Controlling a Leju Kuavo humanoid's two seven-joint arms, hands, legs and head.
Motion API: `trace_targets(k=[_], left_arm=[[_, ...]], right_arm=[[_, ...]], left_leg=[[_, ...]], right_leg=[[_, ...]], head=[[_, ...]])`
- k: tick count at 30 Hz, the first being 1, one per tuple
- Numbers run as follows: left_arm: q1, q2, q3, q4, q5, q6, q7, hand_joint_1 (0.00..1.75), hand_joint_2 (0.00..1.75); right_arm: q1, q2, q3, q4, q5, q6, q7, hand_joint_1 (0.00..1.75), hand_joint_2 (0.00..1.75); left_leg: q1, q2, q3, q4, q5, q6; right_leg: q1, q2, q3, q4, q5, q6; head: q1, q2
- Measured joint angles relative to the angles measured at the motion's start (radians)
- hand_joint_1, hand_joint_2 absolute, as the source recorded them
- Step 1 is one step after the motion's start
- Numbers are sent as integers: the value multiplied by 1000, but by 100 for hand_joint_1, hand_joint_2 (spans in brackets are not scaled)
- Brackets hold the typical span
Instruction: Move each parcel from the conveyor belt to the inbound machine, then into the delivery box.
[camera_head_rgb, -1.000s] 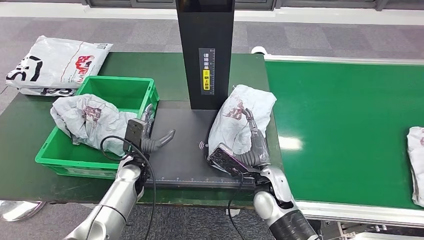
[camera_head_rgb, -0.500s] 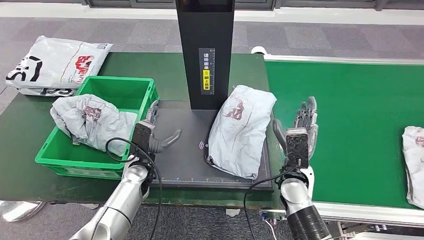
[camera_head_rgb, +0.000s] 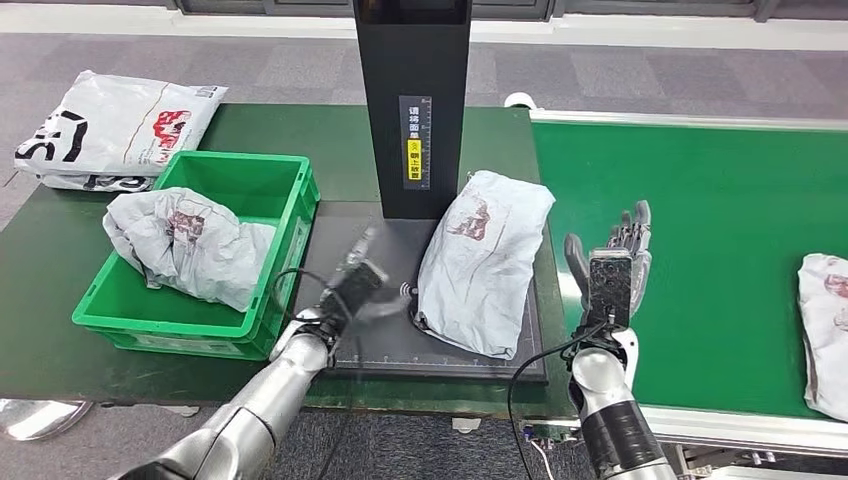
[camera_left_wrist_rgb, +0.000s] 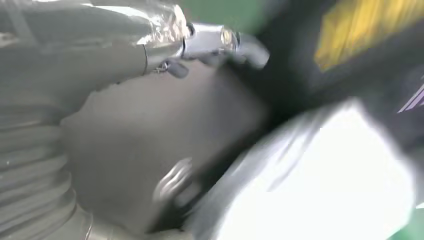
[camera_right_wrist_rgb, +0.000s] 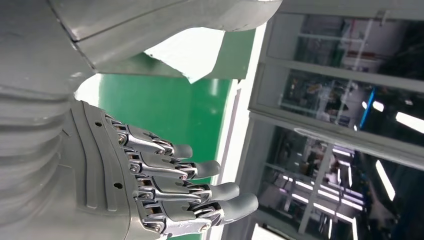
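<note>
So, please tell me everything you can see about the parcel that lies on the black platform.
The parcel is a crumpled grey plastic mailer bag with a dark reddish print near its upper end. It lies lengthwise on the inbound machine's black platform, right of the black column. Neither hand touches it in the head view.

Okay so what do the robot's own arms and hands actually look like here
Both arms are silver metal tubes with a black cable looping along each. The right hand has a dark back plate and grey fingers; its wrist view shows a grey ribbed cover and metal-linked fingers with grey tips. The left hand is motion-blurred, dark grey.
</note>
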Motion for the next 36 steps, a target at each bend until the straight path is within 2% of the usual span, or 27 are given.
trace_targets(k=[2, 3, 6, 7, 15, 26, 31, 36], left_arm=[[-31, -4, -75, 83, -119, -16, 61, 0, 175], [-42, -7, -105, 115, -147, -20, 77, 38, 175], [-81, -14, -157, 181, -174, -33, 101, 168, 175], [-94, -14, -170, 197, -183, -36, 109, 175, 175], [-187, -5, -256, 276, -295, -121, 208, 175, 175], [-219, 1, -284, 304, -314, -127, 228, 175, 175], [-222, 4, -283, 306, -313, -60, 241, 175, 175], [-216, 15, -234, 301, -256, 82, 206, 175, 175]], right_arm=[[-10, 6, 0, 18, 10, 9, 1, 0, 175], [-14, 8, 0, 25, 13, 12, 1, 0, 175], [-21, 11, 0, 39, 20, 19, 3, 0, 175], [-23, 12, 0, 42, 22, 22, 4, 0, 175], [-49, 22, 0, 65, 44, 53, 22, 0, 175], [-58, 29, 0, 79, 49, 57, 27, 0, 175], [-58, 31, 0, 79, 59, 59, 31, 0, 175], [-56, 31, -8, 79, 56, 53, 25, 0, 175]], left_leg=[[0, 1, 0, 0, 0, 0], [0, 1, 0, 0, 0, 0], [0, 0, 0, 0, 0, 0], [0, 0, 0, 0, 0, 0], [0, -2, 6, 0, 0, 1], [0, -2, 11, 0, 0, 1], [0, -1, 11, 0, 0, 1], [0, -1, 10, 0, 1, 0]], right_leg=[[0, 1, 0, 0, 0, 0], [0, 1, 0, 0, 0, 0], [0, 1, 1, 0, 0, 0], [0, 0, 2, 0, 0, 0], [0, -2, 8, 0, 0, 1], [0, -1, 13, 0, 0, 1], [0, -1, 13, 0, 0, 0], [0, 0, 10, 0, 0, 0]], head=[[0, 0], [0, 0], [0, 0], [0, 0], [0, 0], [0, 0], [0, 0], [0, 0]])
